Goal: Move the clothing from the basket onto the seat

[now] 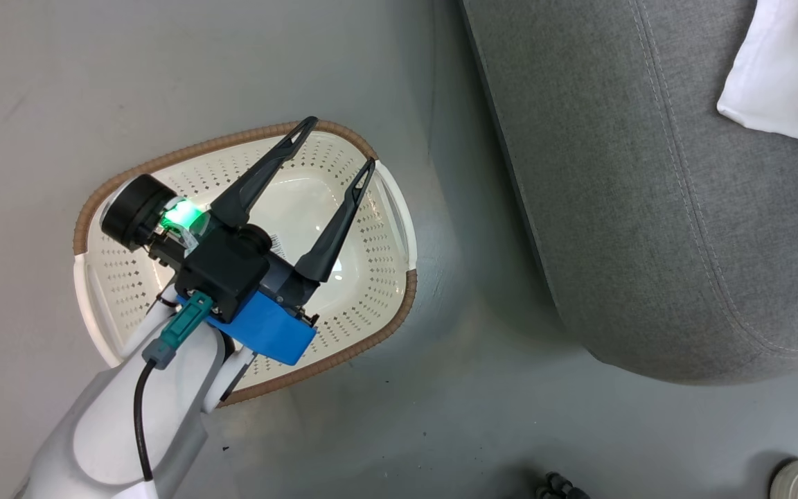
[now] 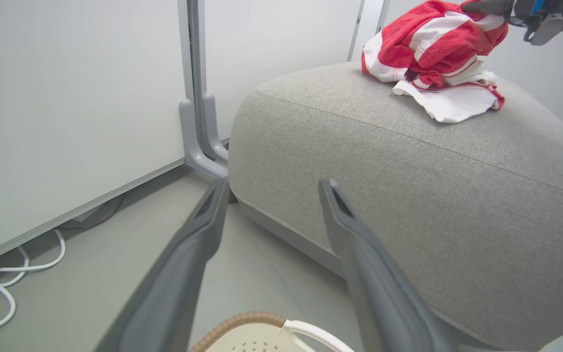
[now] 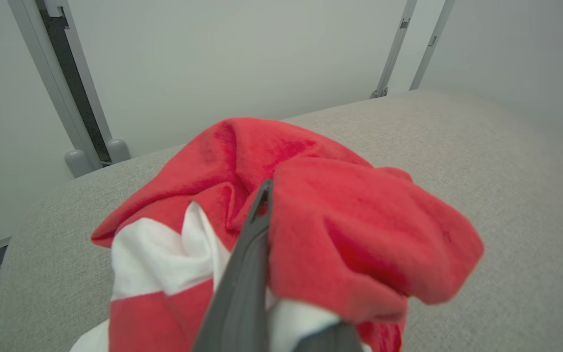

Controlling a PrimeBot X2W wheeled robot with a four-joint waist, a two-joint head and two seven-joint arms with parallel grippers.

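1. Head view: the left gripper (image 1: 341, 140) hangs above the basket (image 1: 378, 263), which stands on the floor (image 1: 39, 83) just beside the seat (image 1: 648, 208). Its two fingers are spread wide with nothing between them. The parts of the basket's bottom and perforated walls that can be seen are bare, with no red fabric, though the arm hides some of the inside. A white part of the clothing (image 1: 780, 83) lies on the seat at the upper right, with a touch of red at the corner.

2. Left wrist view: the left gripper (image 2: 274, 186) is again wide apart and empty, above the basket (image 2: 257, 320) rim. The red-and-white clothing (image 2: 433, 44) sits bundled on top of the seat (image 2: 408, 171), and the right gripper (image 2: 472, 7) reaches into the top of the bundle.

3. Right wrist view: the right gripper (image 3: 268, 200) is closed and pinches a fold of the clothing (image 3: 359, 234) over the seat (image 3: 506, 161).

4. Judged from this, the task is not done yet. What is left appears to be carrying this piece to the basket and letting go of it there. I would also check the hidden part of the basket.
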